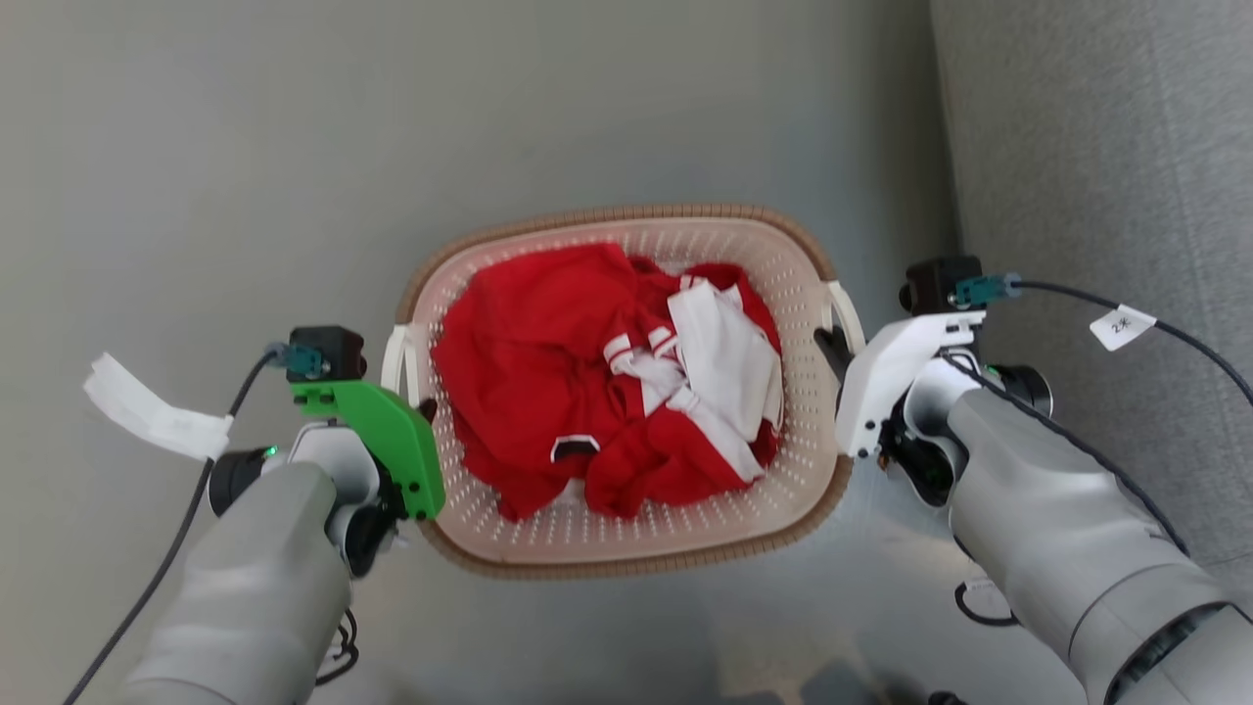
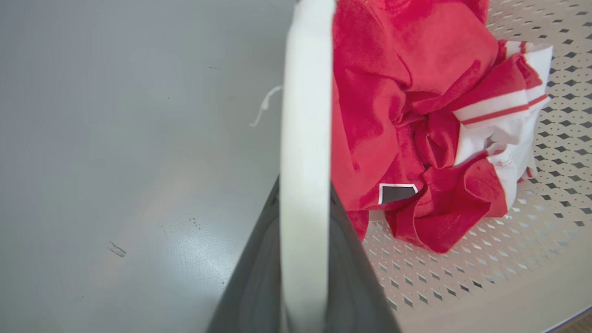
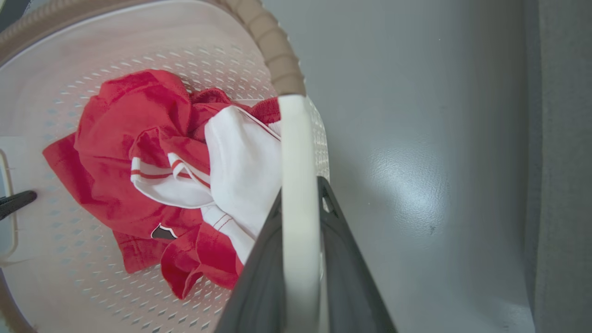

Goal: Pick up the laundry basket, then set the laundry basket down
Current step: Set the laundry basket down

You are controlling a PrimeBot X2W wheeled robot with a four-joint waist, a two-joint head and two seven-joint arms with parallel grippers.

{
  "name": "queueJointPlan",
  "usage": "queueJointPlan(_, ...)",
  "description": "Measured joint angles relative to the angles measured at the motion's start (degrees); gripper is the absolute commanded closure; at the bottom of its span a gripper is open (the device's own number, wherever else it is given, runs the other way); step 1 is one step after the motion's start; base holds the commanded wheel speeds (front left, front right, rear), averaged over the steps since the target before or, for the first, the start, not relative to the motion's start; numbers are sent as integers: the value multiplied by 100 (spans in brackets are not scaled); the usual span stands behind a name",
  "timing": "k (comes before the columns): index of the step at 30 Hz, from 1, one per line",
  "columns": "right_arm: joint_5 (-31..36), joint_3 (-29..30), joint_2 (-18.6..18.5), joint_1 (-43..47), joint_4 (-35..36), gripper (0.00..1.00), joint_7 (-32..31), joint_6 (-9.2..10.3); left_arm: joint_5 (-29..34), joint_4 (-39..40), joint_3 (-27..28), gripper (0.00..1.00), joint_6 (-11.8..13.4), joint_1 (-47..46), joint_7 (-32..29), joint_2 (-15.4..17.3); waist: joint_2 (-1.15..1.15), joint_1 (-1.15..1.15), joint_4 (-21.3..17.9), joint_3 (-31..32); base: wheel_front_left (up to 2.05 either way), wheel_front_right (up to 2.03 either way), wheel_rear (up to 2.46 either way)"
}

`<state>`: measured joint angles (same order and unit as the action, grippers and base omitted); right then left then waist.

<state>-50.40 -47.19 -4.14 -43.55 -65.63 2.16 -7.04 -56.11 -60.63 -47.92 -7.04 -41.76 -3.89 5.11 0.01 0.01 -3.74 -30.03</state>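
The laundry basket (image 1: 626, 217) is cream-white and perforated with a brown woven-look rim, and sits in the middle of the head view over the grey floor. It holds crumpled red and white clothes (image 1: 587, 392). My left gripper (image 1: 423, 406) is shut on the basket's white left handle (image 2: 305, 138), with its dark fingers (image 2: 259, 277) on either side of the strap. My right gripper (image 1: 832, 345) is shut on the white right handle (image 3: 298, 185), its dark fingers (image 3: 351, 277) clamping it. I cannot tell whether the base touches the floor.
A grey upholstered surface (image 1: 1106, 147) runs along the right side, close to my right arm. Smooth grey floor (image 1: 245, 147) spreads to the left and beyond the basket. A bit of white thread (image 2: 263, 106) lies on the floor. Cables with paper tags (image 1: 1121, 326) hang from both wrists.
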Motion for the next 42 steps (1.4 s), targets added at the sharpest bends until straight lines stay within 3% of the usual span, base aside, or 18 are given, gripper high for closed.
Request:
queueJointPlan(21,46,4,14,-610,3,100,625,0,86,-137,37,100,-9,-771,498,46,0,0,-8,-1458,0,0,0)
queueJointPlan(42,43,-70,56,-862,-110,100,799,0,94,-352,-38,100,-10,-1056,773,2,0,0,8,-2046,0,0,0)
